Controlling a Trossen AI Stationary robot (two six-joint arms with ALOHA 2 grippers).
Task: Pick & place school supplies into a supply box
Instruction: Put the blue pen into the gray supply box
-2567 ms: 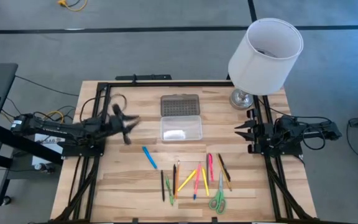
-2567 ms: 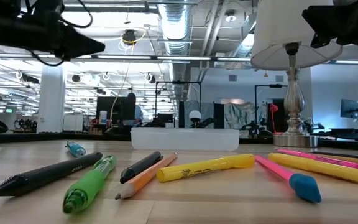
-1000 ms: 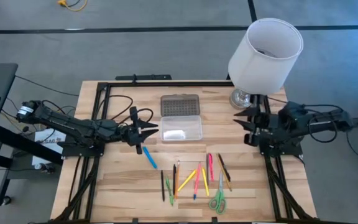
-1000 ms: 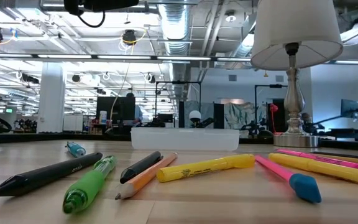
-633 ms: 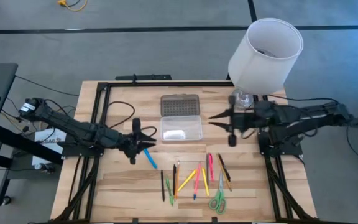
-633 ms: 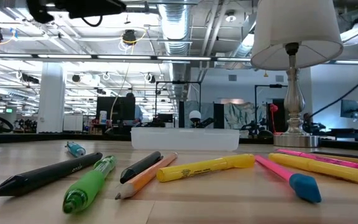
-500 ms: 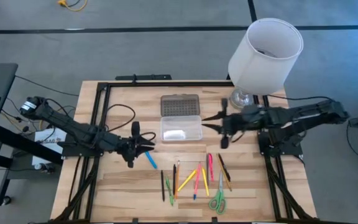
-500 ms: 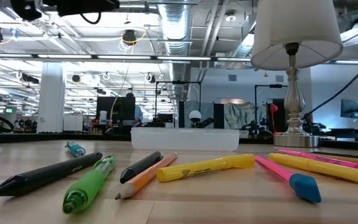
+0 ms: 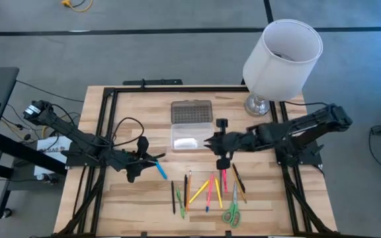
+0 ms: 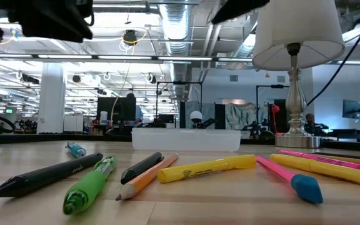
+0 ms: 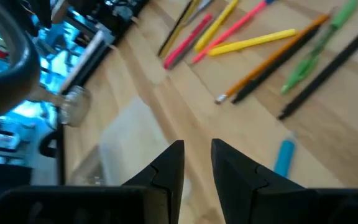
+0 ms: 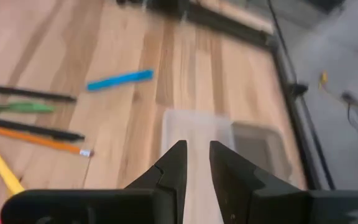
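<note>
The school supplies [image 9: 207,190], several pens, pencils and markers, lie flat in a loose row near the table's front, with green-handled scissors [image 9: 232,210] at their right. A blue pen [image 9: 159,166] lies apart to the left. The clear supply box [image 9: 192,137] rests on the table behind them, its dotted lid [image 9: 192,111] folded back. My left gripper [image 9: 149,157] hovers just left of the blue pen [image 11: 284,157], slightly open, nothing between its fingers. My right gripper [image 9: 208,142] hovers at the box's right end [image 12: 194,127], slightly open and empty.
A lamp with a white shade [image 9: 282,53] stands at the table's far right corner. Black frame rails [image 9: 104,125] run along the table's left, right and far sides. Bare wood lies between the box and the row of pens.
My right gripper has swept from the table's right edge toward the left, to the box's right end, and tipped downward. My left gripper has gone toward the near edge and down, closer to the blue pen, tipping downward. Nothing on the table has moved.
</note>
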